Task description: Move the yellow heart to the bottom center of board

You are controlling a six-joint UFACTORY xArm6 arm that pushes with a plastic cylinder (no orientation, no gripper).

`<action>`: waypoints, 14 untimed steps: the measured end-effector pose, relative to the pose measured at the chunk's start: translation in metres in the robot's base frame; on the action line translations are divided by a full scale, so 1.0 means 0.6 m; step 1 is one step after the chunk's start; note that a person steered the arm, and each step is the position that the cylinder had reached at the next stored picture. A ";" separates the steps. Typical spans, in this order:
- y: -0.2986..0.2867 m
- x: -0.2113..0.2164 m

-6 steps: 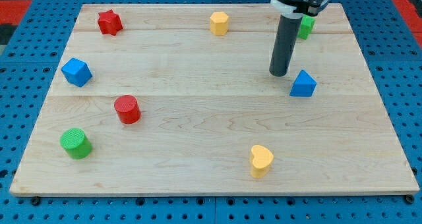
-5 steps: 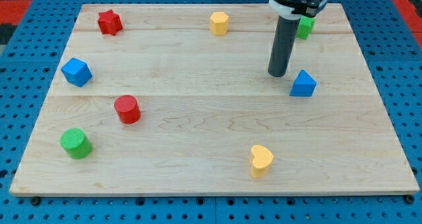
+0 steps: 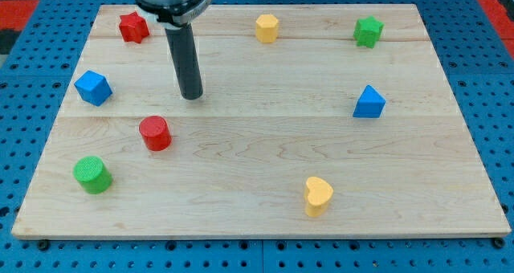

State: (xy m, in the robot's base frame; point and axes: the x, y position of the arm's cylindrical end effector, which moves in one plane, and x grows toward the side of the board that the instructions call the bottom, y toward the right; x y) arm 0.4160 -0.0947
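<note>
Upper-left of board (image 3: 450, 169): my tip (image 3: 191, 96), holds nothing, just above red cylinder (image 3: 154, 133) | yellow heart (image 3: 318, 196) bottom-right, well apart

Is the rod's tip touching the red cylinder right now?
Apart. The camera view shows bare wood between my tip and the red cylinder, which sits below and toward the view's left of the tip.

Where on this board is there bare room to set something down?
The widest bare patch lies mid-board, bordered by my tip, the blue triangle and the yellow heart. The view's left is crowded: blue cube, red cylinder, green cylinder.
</note>
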 end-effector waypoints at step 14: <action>0.240 0.258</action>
State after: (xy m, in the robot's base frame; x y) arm 0.5710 0.0493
